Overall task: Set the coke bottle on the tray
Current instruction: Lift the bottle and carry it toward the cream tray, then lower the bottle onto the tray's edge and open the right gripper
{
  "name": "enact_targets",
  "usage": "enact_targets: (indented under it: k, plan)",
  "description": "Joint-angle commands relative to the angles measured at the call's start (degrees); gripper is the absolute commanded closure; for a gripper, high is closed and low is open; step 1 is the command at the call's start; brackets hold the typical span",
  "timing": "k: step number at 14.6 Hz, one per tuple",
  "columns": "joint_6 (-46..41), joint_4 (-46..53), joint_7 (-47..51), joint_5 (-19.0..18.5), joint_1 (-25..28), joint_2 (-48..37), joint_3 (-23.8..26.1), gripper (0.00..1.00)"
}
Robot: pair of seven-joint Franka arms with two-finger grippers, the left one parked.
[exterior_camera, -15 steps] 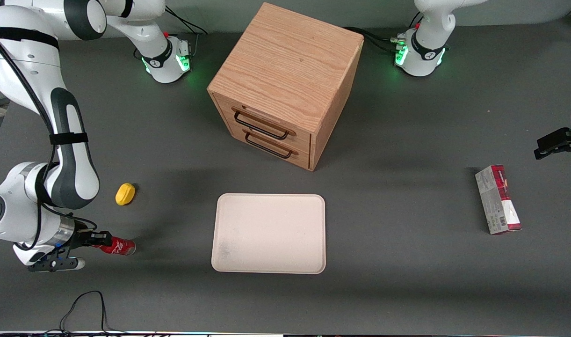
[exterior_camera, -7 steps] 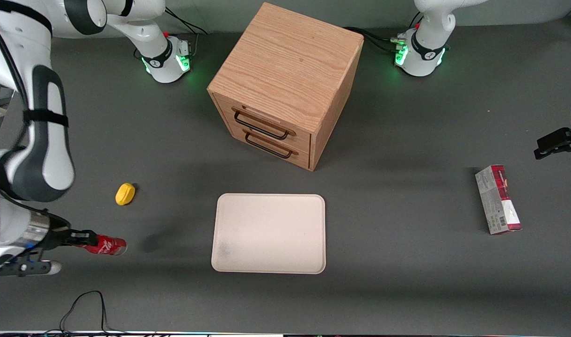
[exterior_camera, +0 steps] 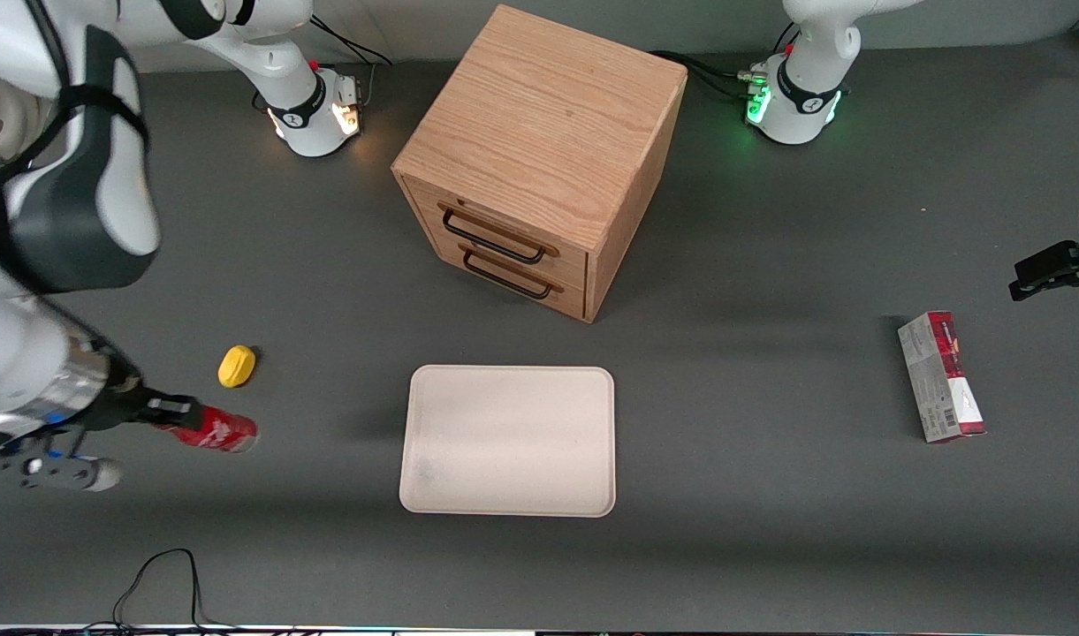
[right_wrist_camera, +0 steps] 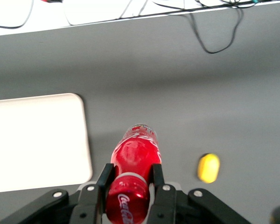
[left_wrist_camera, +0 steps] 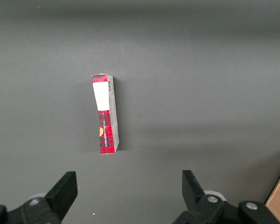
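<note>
The coke bottle (exterior_camera: 214,430) is a small glossy red bottle with white script. My right gripper (exterior_camera: 178,414) is shut on its capped end and holds it lying level above the table, toward the working arm's end. In the right wrist view the bottle (right_wrist_camera: 134,163) sits between the two black fingers (right_wrist_camera: 105,179) of the gripper (right_wrist_camera: 131,178), its base pointing away from the camera. The cream tray (exterior_camera: 509,439) lies flat on the table in front of the wooden drawer cabinet, sideways from the bottle; its rounded corner also shows in the right wrist view (right_wrist_camera: 37,140).
A small yellow object (exterior_camera: 236,366) lies on the table just farther from the front camera than the bottle. The wooden two-drawer cabinet (exterior_camera: 539,150) stands mid-table. A red-and-grey carton (exterior_camera: 940,375) lies toward the parked arm's end. A black cable (exterior_camera: 159,583) loops at the near edge.
My right gripper has risen with the bottle in it; the bottle has left the table and shifted slightly farther from the front camera. The arm's upper links have swung up.
</note>
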Motion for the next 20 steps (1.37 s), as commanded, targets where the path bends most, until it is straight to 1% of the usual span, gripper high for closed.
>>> enact_targets:
  k: [1,3,6,8,10,13,18,19,20]
  plan:
    - [0.57,2.27,10.45,-2.64,0.28,0.54,6.55,1.00]
    - [4.87,2.18,14.07,-3.95,1.77,1.59,9.29,1.00]
    - [11.90,0.95,18.91,-6.42,5.55,6.15,9.38,1.00]
    - [17.51,-1.94,20.41,-8.00,7.05,8.44,9.38,1.00]
    - [23.50,-5.19,20.95,-8.00,7.14,9.50,9.12,1.00]
    - [26.76,-7.22,20.33,-8.09,7.23,11.61,8.86,1.00]
    - [27.65,-7.75,18.31,-8.09,7.23,13.81,8.77,1.00]
    - [28.70,-9.23,18.66,-8.09,7.23,13.82,8.77,0.98]
    - [30.97,-10.55,18.75,-8.18,7.23,13.82,8.68,0.90]
